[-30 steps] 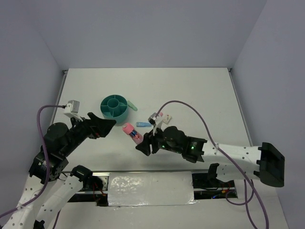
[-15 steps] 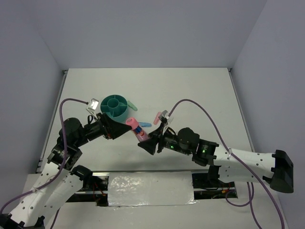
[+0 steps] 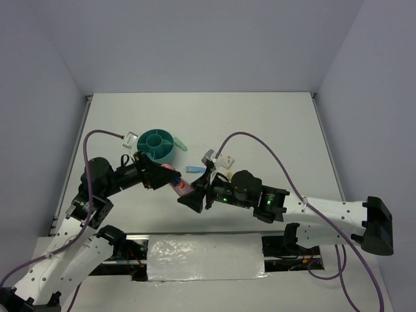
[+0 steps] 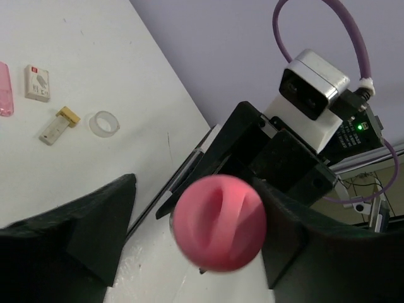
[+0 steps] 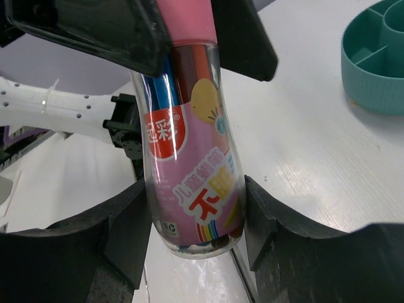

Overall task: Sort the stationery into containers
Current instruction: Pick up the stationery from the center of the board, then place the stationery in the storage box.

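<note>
A pink labelled cylinder (image 3: 181, 186) hangs above the table, tilted, with my right gripper (image 3: 191, 196) shut on its clear lower end (image 5: 189, 158). My left gripper (image 3: 165, 174) is open around its pink cap (image 4: 219, 222). One finger (image 4: 278, 214) touches the cap; the other stands a little off it. The teal container (image 3: 156, 144) sits just behind the left gripper. A blue piece (image 3: 193, 169) and a green piece (image 3: 180, 142) lie near it. A pink piece (image 4: 5, 88), a white block (image 4: 36, 82), a beige piece (image 4: 58, 125) and a clear tape ring (image 4: 103, 123) lie on the table.
The two arms meet nose to nose over the near middle of the table. The right arm's purple cable (image 3: 260, 146) loops over the table behind it. The table's top lies well below the grippers.
The right gripper lifted the cylinder off the table and tilted it toward the left arm. The left gripper swung right to the cap, and its jaws have narrowed a little.
</note>
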### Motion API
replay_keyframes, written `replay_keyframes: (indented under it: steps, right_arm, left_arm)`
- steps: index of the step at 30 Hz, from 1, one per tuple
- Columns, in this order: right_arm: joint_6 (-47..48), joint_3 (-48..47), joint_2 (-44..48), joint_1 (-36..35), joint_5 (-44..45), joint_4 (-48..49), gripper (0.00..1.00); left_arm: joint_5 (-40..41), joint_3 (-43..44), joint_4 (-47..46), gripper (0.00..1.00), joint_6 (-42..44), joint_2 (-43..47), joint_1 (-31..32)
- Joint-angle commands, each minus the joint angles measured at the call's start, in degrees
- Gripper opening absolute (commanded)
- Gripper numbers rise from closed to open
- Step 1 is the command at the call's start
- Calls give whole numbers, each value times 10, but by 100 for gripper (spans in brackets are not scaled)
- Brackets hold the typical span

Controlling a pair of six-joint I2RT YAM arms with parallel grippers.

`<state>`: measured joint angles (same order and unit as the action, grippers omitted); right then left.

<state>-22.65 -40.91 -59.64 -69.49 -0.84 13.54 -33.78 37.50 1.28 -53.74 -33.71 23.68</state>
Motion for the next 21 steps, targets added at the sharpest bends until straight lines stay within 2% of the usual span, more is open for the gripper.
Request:
replay_keyframes:
  steps: [1,2,4,5,9,10,11,12,13,14,15,16,17,19,20,21]
  right_arm:
    - [29,-42,-18,-7,-22,18,0]
    - [31,-46,-22,-7,-24,8,0]
    - [34,-53,-33,-7,-18,1,0]
    - [36,-53,-34,-7,-14,-3,0]
    - [38,-44,-22,-7,7,-7,1]
    - [38,-41,-8,-6,28,-13,6]
    - [38,-39,-1,-6,36,-18,15]
    - [35,-35,7,-7,51,-24,35]
    - [31,-30,18,-6,70,-31,71]
    - [23,-21,45,-7,120,-52,81]
    - [17,-16,45,-6,121,-66,88]
    - [10,-9,101,-6,212,-91,96]
    - [2,-1,122,-6,247,-106,99]
    - [-35,18,165,-5,312,-168,100]
    - [-50,28,206,-4,361,-189,100]
    - [-62,34,225,-5,375,-207,100]
  left_arm:
    - [-26,12,-28,80,20,-6,3]
    - [-26,17,-26,62,23,-6,4]
    - [-29,22,-20,46,31,-7,6]
    - [-28,29,-15,33,38,-7,7]
    - [-7,52,39,9,71,-8,7]
    - [10,57,54,4,79,-13,8]
    - [21,66,79,0,95,-16,8]
    - [35,72,93,0,104,-19,8]
    - [54,78,107,0,114,-23,8]
    - [110,93,142,0,135,-36,8]
    - [151,102,159,0,144,-43,8]
    - [195,109,174,0,149,-63,8]
    - [280,122,185,0,150,-75,8]
    - [345,128,186,0,139,-100,8]
    - [408,132,179,0,127,-130,8]
    - [430,137,153,0,127,-146,8]
